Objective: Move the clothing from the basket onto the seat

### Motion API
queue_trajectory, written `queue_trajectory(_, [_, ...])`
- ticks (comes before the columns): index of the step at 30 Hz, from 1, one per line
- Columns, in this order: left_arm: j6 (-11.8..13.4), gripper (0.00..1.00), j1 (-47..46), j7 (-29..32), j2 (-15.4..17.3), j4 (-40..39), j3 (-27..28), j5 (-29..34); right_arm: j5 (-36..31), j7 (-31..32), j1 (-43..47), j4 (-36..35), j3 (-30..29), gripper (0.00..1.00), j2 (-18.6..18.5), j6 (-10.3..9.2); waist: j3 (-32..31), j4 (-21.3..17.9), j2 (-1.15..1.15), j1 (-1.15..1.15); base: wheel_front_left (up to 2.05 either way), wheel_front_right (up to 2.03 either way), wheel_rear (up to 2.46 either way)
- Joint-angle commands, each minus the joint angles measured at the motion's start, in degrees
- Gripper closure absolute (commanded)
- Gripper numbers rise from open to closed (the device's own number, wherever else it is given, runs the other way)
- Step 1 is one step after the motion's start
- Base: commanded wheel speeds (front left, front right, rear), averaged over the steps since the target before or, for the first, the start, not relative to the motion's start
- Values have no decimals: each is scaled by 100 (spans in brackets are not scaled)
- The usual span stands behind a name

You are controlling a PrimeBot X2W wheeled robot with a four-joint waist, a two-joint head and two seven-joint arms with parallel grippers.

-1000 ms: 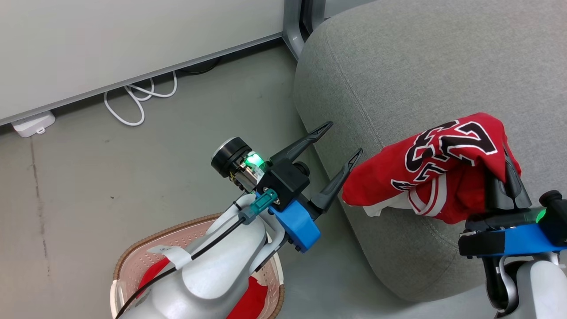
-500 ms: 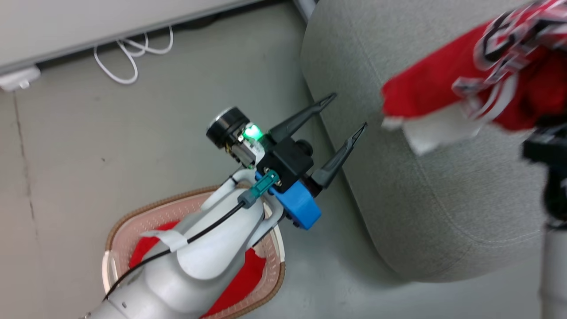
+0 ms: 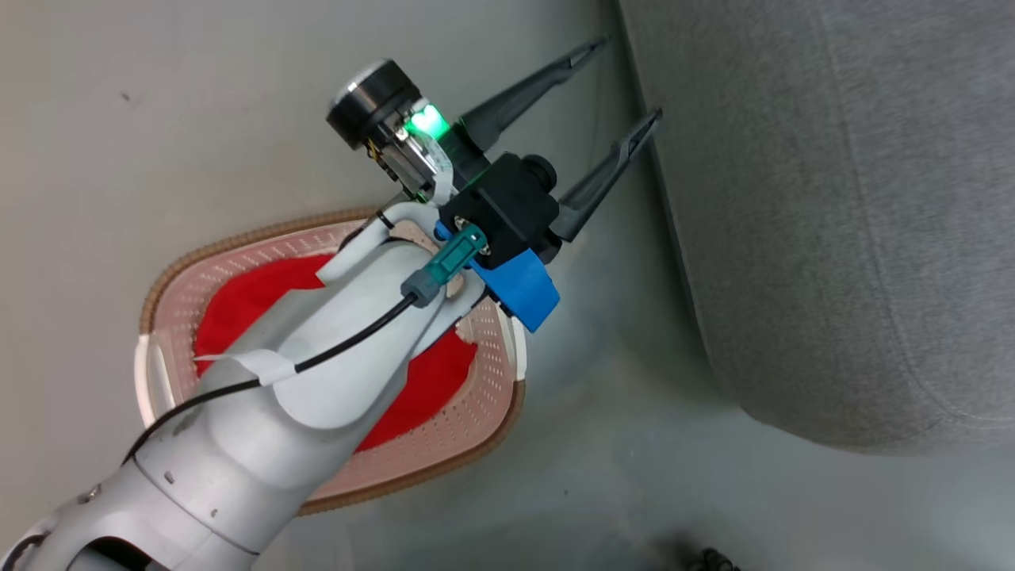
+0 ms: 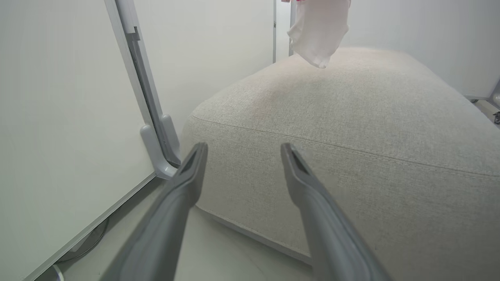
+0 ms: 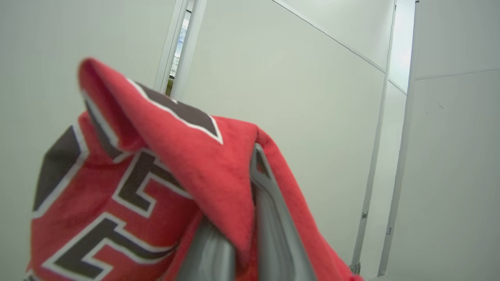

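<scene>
A: How many garments do you count?
B: Two, both red. The lettered garment (image 5: 136, 187) is pinched in the right gripper (image 5: 244, 230), whose fingers are closed on a fold of it, held up in front of pale wall panels (image 5: 312, 97). The plain red garment (image 3: 246, 297) lies in the basket (image 3: 476, 444), partly under the left forearm (image 3: 317, 381).
A: And the other hand?
B: The left gripper (image 3: 630, 78) is spread wide and holds nothing. Its two fingers hang over the floor (image 3: 119, 119), just beside the side of the seat (image 3: 833, 198).
A: Room to move?
B: One basket, one seat, and a strip of open floor between them. In the left wrist view the seat's top runs broad past its stitched seam and rounded corner, with a pale piece of cloth (image 4: 318, 31) hanging above it. A partition panel (image 4: 58, 117) stands close to that corner.
</scene>
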Motion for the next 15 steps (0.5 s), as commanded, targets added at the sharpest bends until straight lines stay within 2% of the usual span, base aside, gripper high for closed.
queue_trajectory(1, [-9, 0, -126, 5, 59, -63, 15, 32, 16, -3, -145, 200, -83, 100, -157, 3, 449, 26, 0, -1, 0, 0, 0])
queue_trajectory(6, [34, 0, -229, 44, 184, -210, 13, 70, -115, -4, -127, 855, -142, 100, -439, 2, 694, -42, 0, -1, 0, 0, 0])
queue_trajectory(15, [93, 0, -202, 68, 240, -356, -27, 33, -291, -3, 186, 2393, -242, 100, -239, 3, 854, 26, 0, -1, 0, 0, 0])
